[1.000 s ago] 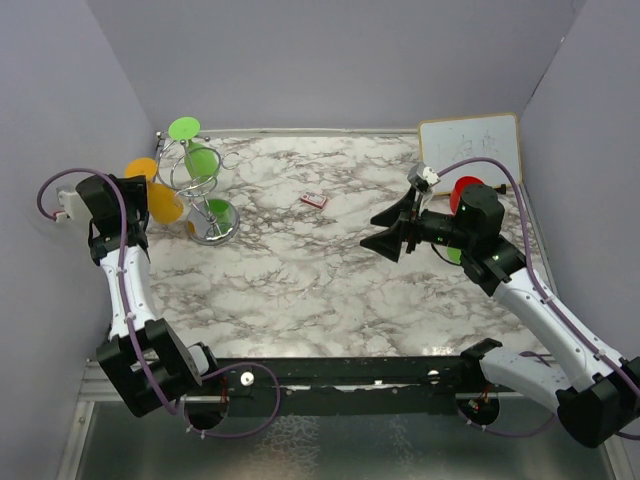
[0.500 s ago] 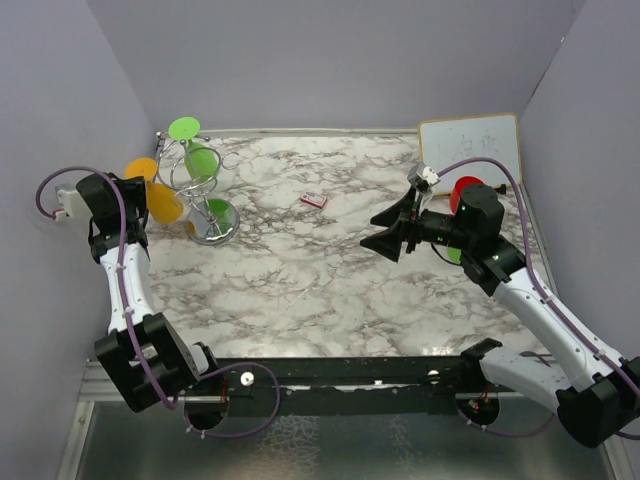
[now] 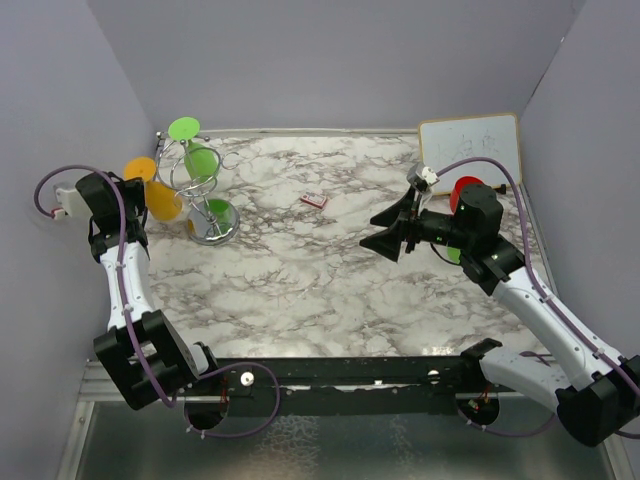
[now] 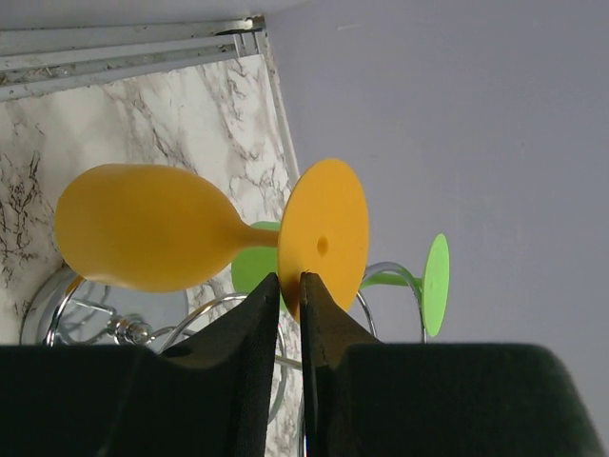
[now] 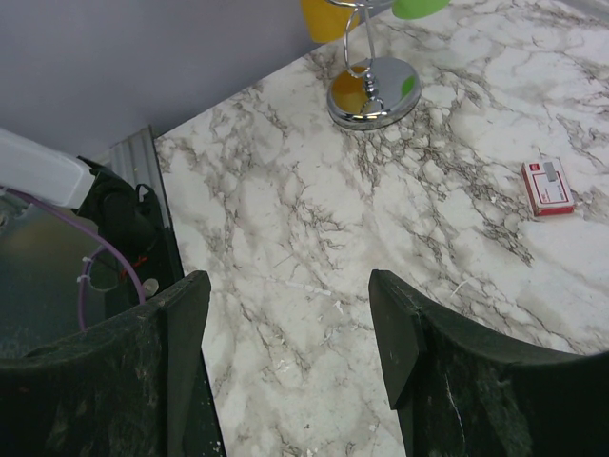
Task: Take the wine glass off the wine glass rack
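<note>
An orange wine glass (image 4: 143, 228) hangs upside down on the silver wire wine glass rack (image 3: 214, 226) at the far left of the marble table. Its round foot (image 4: 324, 238) points up. My left gripper (image 4: 289, 278) has its jaws nearly together, pinching the rim of that orange foot. In the top view the orange glass (image 3: 163, 203) sits right beside the left wrist. Green glasses (image 3: 202, 160) hang on the same rack. My right gripper (image 5: 290, 286) hovers open over bare marble at mid right, holding nothing.
A small red and white packet (image 3: 313, 200) lies near the table's middle. A white board (image 3: 470, 145) leans in the back right corner, and a red object (image 3: 465, 187) sits behind the right arm. Purple walls close in on the left, back and right.
The left jaws have closed in onto the rim of the orange glass's foot. The left wrist shifted slightly toward the wall. The right arm has not moved.
</note>
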Controlling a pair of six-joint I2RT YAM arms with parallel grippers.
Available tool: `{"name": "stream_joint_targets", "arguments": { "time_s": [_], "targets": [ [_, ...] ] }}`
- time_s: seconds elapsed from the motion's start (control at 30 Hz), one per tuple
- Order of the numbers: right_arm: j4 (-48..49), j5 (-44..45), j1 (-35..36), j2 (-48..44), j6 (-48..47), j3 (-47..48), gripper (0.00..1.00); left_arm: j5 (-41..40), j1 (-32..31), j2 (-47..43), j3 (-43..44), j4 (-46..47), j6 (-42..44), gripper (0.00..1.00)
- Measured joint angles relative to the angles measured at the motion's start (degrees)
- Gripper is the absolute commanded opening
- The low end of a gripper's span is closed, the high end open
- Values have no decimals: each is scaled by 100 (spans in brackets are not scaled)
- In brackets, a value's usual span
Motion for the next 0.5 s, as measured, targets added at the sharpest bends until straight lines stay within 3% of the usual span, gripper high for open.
{"name": "stream_joint_targets", "arguments": {
  "time_s": [0.27, 0.5],
  "targets": [
    [0, 2, 0, 0, 0, 0, 68, -26, 0, -7, 2, 122, -35, 5],
    [0, 2, 0, 0, 0, 0, 68, -109, -2, -114, 11, 216, -44, 4]
  ]
}}
